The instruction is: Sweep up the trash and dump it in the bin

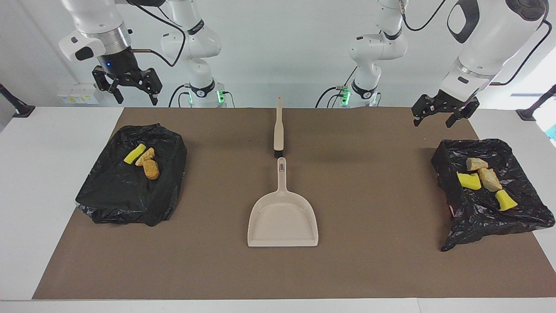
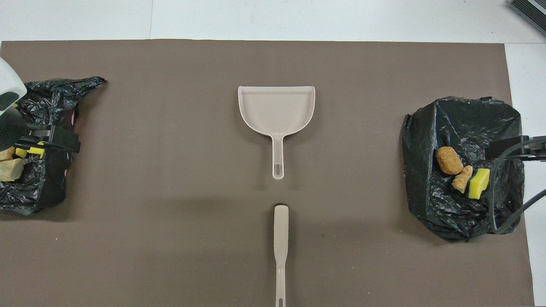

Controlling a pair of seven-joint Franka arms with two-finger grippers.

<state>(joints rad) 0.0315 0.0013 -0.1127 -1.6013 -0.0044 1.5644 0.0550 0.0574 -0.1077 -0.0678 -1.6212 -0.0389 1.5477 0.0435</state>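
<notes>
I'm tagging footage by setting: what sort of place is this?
Probably a robotics lab bench: two arms mounted at a white table, a brown mat, and a staged dustpan and brush.
</notes>
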